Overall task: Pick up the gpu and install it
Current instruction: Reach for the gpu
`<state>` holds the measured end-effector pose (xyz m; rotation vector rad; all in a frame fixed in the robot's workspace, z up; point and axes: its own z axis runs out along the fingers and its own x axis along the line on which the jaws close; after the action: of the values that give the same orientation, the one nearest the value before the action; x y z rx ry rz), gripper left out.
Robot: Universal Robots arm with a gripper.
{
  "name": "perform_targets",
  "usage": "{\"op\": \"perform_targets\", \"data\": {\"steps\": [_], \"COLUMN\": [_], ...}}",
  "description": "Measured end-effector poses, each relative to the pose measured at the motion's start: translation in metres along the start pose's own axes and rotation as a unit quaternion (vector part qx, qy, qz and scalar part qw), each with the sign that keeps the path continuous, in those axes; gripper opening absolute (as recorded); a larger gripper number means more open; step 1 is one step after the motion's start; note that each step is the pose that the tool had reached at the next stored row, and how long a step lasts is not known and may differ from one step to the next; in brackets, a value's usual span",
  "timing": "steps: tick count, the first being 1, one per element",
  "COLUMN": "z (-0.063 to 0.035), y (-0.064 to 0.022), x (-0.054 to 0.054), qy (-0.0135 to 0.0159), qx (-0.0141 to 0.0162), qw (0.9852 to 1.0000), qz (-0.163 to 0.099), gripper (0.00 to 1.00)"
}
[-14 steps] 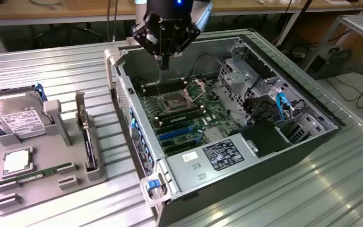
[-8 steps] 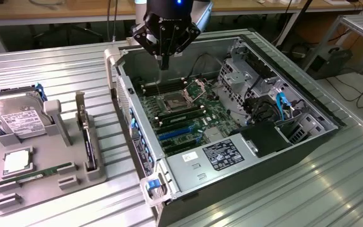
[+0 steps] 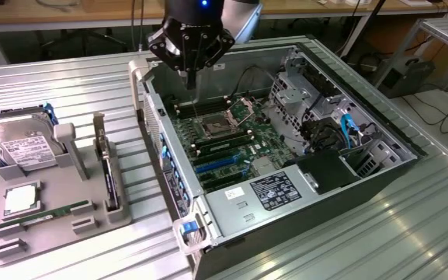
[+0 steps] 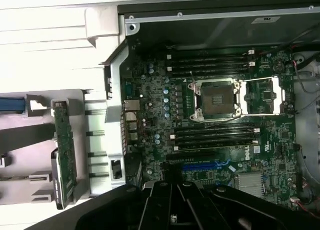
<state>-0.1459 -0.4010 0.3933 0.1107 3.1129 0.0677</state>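
The gpu [image 3: 109,172] stands on its edge in a slot of the grey holder tray [image 3: 68,175], to the exterior view's left of the open computer case [image 3: 387,137]. From the wrist it shows edge-on as a thin greenish-brown board, the gpu [image 4: 64,150], beside the case wall. My gripper [image 3: 191,81] hangs above the back of the motherboard [image 3: 267,143], near the open CPU socket [image 4: 217,99]. Its fingers are shut with nothing between them, and it is well apart from the gpu. My gripper [image 4: 175,195] looks down over the RAM slots.
The tray also carries a silver hard drive [image 3: 25,146], a CPU chip [image 3: 21,198] and a green RAM stick [image 3: 45,213]. Drive cages and cables [image 3: 325,122] fill the case's far side. A power supply [image 3: 275,189] sits at the case's near end. The table is ribbed metal.
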Motion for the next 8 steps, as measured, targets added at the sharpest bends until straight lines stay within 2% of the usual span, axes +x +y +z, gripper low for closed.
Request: {"op": "perform_targets", "data": {"steps": [8], "z": [-0.0001], "y": [-0.0051], "x": [0.044], "qy": [0.0000], "qx": [0.0000], "qw": [1.0000], "qz": [0.000], "gripper": [0.11]}}
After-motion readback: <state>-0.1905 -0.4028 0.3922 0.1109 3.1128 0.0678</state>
